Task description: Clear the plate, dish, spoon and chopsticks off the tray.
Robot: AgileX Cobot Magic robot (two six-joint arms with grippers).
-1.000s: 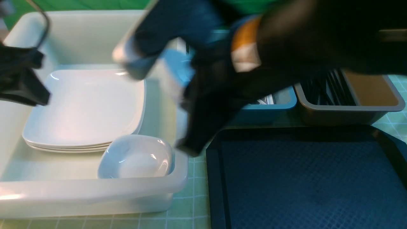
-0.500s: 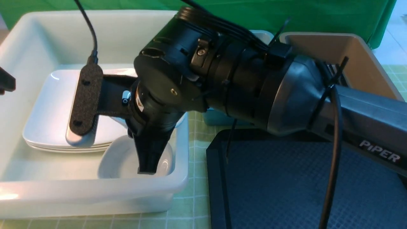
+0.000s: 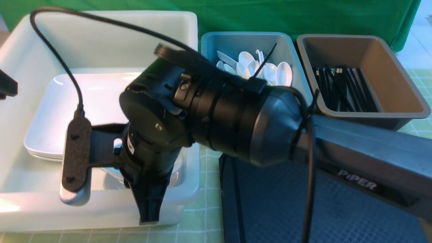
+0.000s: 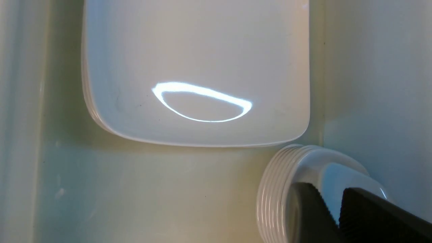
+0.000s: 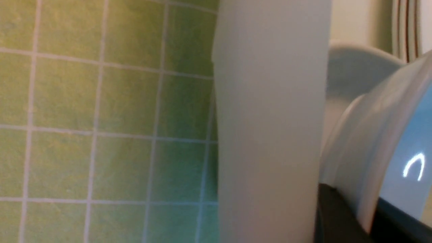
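My right gripper (image 3: 148,217) points down at the white tub's near right corner. In the right wrist view it (image 5: 357,206) is shut on the rim of a white dish (image 5: 381,141), with another dish (image 5: 351,67) behind. A bit of dish (image 3: 178,168) shows past the arm. Stacked white plates (image 3: 94,98) lie in the tub. My left gripper (image 3: 6,89) sits at the far left; its fingers (image 4: 329,194) stand slightly apart, holding nothing, above the plates (image 4: 195,67) and dish stack (image 4: 276,189). The black tray (image 3: 266,212) shows bare where visible.
The white tub (image 3: 101,209) sits left on a green checked cloth (image 5: 101,118); its wall (image 5: 270,118) is close beside the held dish. A blue tub holds white spoons (image 3: 260,67). A brown tub holds black chopsticks (image 3: 341,87). My right arm crosses above the tray's far left corner.
My right arm swung across to the white tub, its gripper dropped into the near right corner, then shifted toward the near wall. The left gripper stayed at the left edge.
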